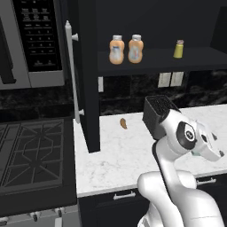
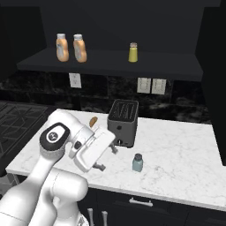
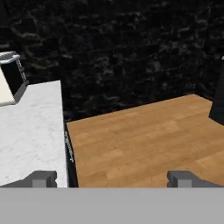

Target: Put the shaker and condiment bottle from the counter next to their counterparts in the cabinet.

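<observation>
Two orange bottles are standing side by side on the cabinet (image 2: 110, 64) shelf: the condiment bottle (image 2: 80, 48) and its near-identical partner (image 2: 62, 47), almost touching, labels facing out. I cannot tell which one came from the counter; judging by the pairing, the bottle half of the task is looking done. The yellow-green shaker (image 2: 133, 52) is sitting alone, well apart at 3 o'clock from the bottles, with bare shelf on either side, so a neighbour is fitting there easily.

The shaker (image 2: 137, 162) is standing upright on the counter (image 2: 185, 150), near the front edge, at roughly 5 o'clock from the black toaster (image 2: 123, 122) with a clear gap between them. A small brown item (image 1: 123, 123) is lying at 9 o'clock of the toaster; too small to identify.

The gripper (image 3: 111, 178) is empty, its fingers (image 3: 43, 178) spread wide, nothing between them. The hand is pointing away from the shaker, over the counter's end toward wooden floor (image 3: 144, 140). In the right base view the hand is held well above the counter, left of the shaker and well short of it.

Judgement: next step is turning the hand toward the shaker. Risk: the toaster is standing behind the shaker, so an approach from the open front is looking safer.
</observation>
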Available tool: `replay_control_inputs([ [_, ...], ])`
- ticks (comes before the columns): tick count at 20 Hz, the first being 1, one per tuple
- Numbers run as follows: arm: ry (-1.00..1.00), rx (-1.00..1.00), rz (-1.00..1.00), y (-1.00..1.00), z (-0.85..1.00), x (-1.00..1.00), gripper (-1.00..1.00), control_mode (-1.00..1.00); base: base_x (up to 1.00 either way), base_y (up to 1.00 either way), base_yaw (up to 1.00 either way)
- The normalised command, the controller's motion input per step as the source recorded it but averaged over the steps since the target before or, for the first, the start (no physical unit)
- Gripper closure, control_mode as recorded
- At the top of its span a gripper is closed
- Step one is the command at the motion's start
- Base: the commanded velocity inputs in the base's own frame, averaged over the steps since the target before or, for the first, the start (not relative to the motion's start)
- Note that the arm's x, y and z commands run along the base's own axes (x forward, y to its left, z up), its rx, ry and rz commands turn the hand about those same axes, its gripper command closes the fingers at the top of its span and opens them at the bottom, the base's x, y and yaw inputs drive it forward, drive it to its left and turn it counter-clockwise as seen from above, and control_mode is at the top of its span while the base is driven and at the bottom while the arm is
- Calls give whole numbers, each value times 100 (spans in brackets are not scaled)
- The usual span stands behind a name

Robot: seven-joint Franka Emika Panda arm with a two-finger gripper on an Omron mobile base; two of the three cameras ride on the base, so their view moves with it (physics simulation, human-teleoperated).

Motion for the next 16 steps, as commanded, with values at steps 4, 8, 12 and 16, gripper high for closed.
replay_control_inputs([
  [4, -9, -16, 7, -13, -87, 0, -100, -100, 0, 0, 0],
  [8, -7, -5, 17, -7, -44, 36, -100, -100, 0, 0, 0],
  [12, -5, 0, 29, 0, -25, 49, -100, -100, 0, 0, 0],
  [16, -7, -2, 25, 0, -9, 30, -100, -100, 0, 0, 0],
])
